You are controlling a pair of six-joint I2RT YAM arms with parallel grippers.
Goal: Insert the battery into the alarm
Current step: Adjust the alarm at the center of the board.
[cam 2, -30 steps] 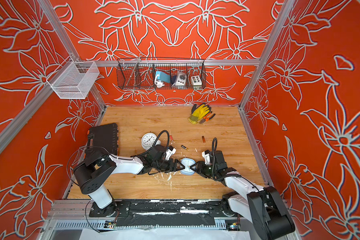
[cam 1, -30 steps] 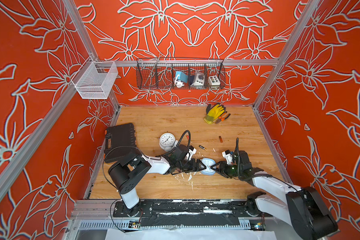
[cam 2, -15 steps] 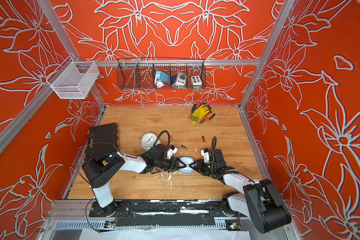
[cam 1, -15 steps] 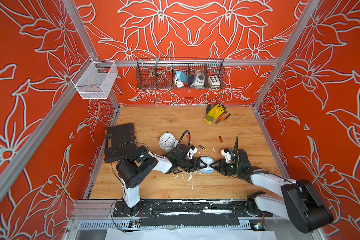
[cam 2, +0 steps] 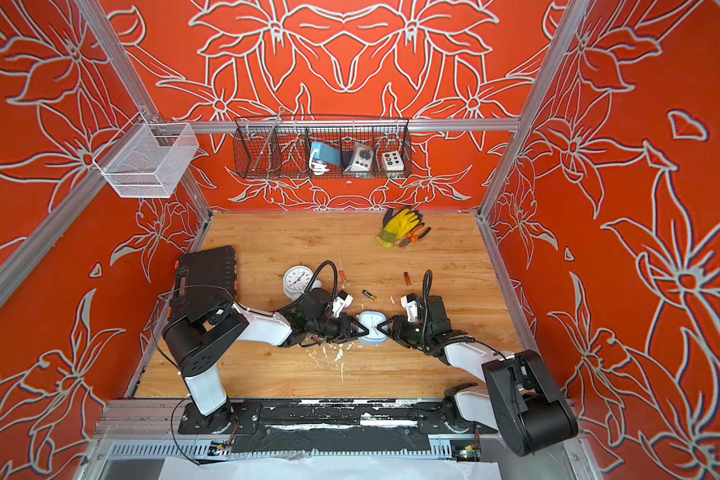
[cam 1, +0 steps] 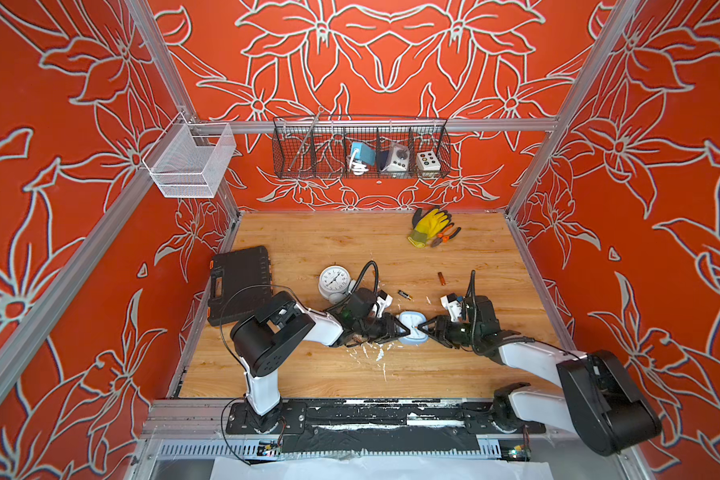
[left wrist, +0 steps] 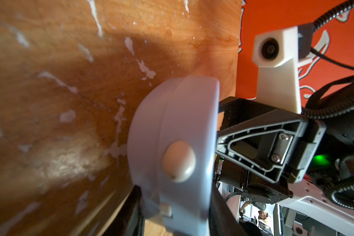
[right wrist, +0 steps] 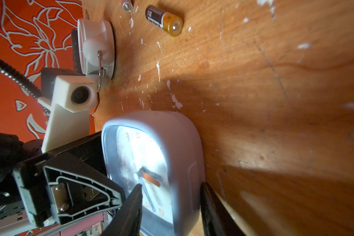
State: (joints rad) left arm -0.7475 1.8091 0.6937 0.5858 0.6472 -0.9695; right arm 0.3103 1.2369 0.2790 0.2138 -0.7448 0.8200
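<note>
In both top views the left fingers (cam 1: 393, 328) have narrowed around the alarm (cam 1: 411, 329) since a second ago. The battery (cam 1: 405, 295) still lies apart on the tabletop (cam 1: 350, 374). The left wrist view shows the alarm filling their gap; whether they pinch it I cannot tell. In the right wrist view the right fingers (right wrist: 131, 210) stay clamped across it.
</note>
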